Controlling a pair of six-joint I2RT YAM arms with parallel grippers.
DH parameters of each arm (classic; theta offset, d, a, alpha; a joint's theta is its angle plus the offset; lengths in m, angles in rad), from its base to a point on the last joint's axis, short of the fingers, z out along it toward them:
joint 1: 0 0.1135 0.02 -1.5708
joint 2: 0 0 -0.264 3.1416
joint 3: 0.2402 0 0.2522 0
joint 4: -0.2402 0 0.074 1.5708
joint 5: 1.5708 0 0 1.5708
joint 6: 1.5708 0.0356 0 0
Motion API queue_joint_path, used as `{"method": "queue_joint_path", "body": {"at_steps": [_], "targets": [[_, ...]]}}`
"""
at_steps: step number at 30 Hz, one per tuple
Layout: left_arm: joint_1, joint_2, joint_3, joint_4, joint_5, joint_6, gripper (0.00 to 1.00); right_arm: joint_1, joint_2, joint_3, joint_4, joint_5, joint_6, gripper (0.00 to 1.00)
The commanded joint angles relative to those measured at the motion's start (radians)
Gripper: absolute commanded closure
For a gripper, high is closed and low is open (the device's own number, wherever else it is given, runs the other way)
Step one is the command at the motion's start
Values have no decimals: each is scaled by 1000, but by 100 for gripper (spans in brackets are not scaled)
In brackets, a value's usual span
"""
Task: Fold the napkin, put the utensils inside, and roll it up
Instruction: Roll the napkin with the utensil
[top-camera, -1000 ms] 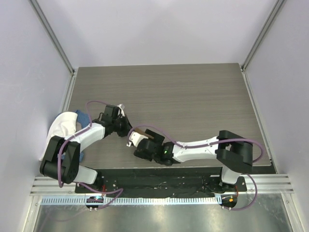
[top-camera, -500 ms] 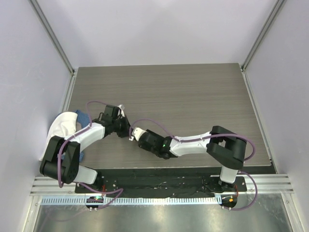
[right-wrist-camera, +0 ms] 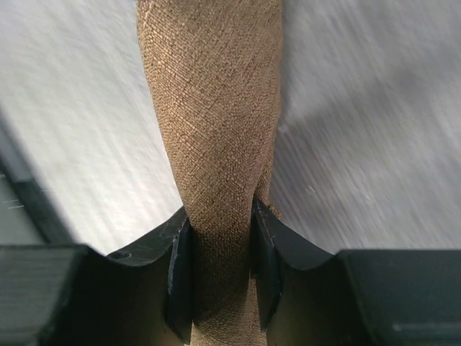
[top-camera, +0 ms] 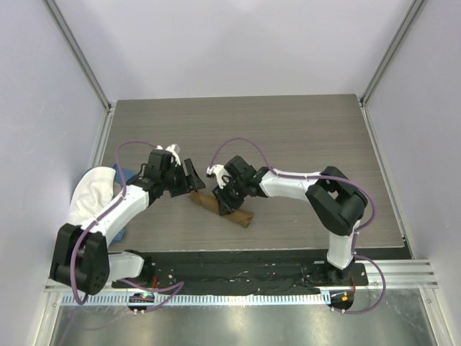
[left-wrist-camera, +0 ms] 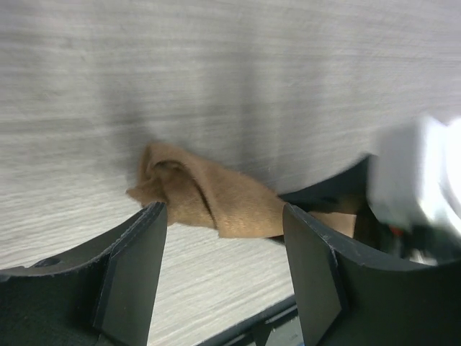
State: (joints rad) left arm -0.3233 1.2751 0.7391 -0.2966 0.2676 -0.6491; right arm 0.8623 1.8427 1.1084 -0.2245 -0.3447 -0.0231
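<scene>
Right end effector [right-wrist-camera: 220,241]: narrow, its two fingers [right-wrist-camera: 180,263] pressed on either side of the napkin [right-wrist-camera: 212,122], holding it across the middle of the roll.
Left end effector [left-wrist-camera: 220,288]: wide, with its fingers [left-wrist-camera: 133,270] spread well apart and nothing between them.
Left end effector, place: just left of the roll's left end, apart from the cloth. From the left wrist that loose end shows in the gap beyond the fingertips.
Napkin: a tan-brown roll lying on the counter [top-camera: 288,137] near its front edge, about midway between the two arms. It slants from far-left to near-right [top-camera: 243,216], and the left end is crumpled and partly open.
Right arm: reaches in from the right, with the end effector [top-camera: 225,200] over the roll.
White cloth [top-camera: 86,193]: bunched at the counter's left edge, under the left arm.
Blue cloth [top-camera: 124,173]: peeks out just beside the white one.
</scene>
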Motion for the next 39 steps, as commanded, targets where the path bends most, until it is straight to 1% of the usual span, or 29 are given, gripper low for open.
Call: {"method": "queue_joint_path", "body": {"at_steps": [1,4,6,9,12,14,17,18,19,21,22,24,26,29,31,32,36,37,39], "targets": [[-2,-81,-23,27,-48,16,31,-70,105,60,-99,-376,100,63],[-2,-102,-50,56,-33,8,31,-123,170,93,-99,-465,141,64],[-3,-111,-66,77,-21,0,32,-143,200,106,-96,-493,158,64],[-5,-123,-101,138,31,-36,32,-177,257,129,-98,-559,186,64],[-14,-131,-136,278,77,-89,32,-200,306,149,-99,-579,196,64],[-26,-128,-152,322,97,-112,33,-213,334,157,-96,-602,207,64],[-39,-115,-188,439,125,-161,35,-229,363,169,-96,-605,222,64],[-40,-100,-201,473,131,-191,35,-233,369,172,-95,-603,224,64],[-45,-92,-225,549,134,-202,36,-238,378,174,-95,-603,226,63],[-48,-56,-247,618,136,-231,37,-246,385,176,-93,-594,227,62],[-49,-37,-262,686,139,-241,37,-246,389,179,-95,-591,229,62],[-49,9,-271,749,143,-257,38,-247,392,179,-93,-585,229,61],[-51,36,-290,852,148,-284,39,-249,394,179,-93,-580,229,60],[-53,102,-297,919,165,-303,40,-249,391,177,-93,-568,227,60],[-53,139,-303,922,168,-310,41,-252,386,176,-93,-556,232,60],[-54,147,-310,930,170,-311,41,-252,380,174,-92,-551,230,59],[-54,179,-343,951,148,-307,42,-261,333,163,-92,-524,233,46],[-54,187,-352,955,145,-304,42,-263,320,162,-92,-508,233,39],[-54,213,-356,973,145,-294,42,-273,300,156,-95,-496,230,33]]}}
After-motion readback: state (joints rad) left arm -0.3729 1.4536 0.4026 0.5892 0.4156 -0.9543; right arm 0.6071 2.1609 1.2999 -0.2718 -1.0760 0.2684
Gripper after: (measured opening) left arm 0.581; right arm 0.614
